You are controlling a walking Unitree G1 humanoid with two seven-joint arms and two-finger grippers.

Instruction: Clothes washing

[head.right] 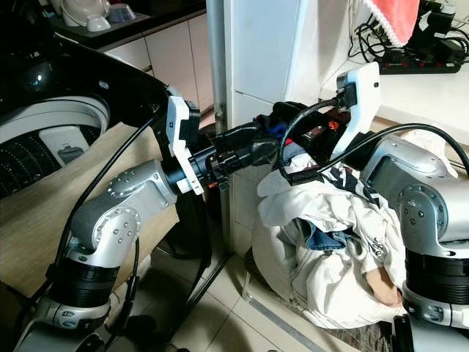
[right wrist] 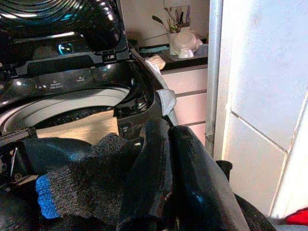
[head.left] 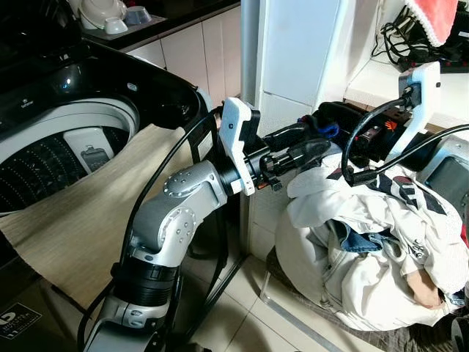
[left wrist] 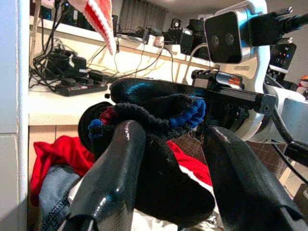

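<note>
Black knitted sock with blue cuff (left wrist: 159, 115), soft and light, is pinched in right gripper (right wrist: 163, 159) only; hold mid-fabric, jaws narrow.

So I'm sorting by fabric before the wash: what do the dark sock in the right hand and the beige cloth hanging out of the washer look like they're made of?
Sock: thick ribbed knit, matte black with blue trim, probably cotton or wool blend. Beige cloth: flat woven, linen-like with fine lines; exact fibre unclear.
</note>
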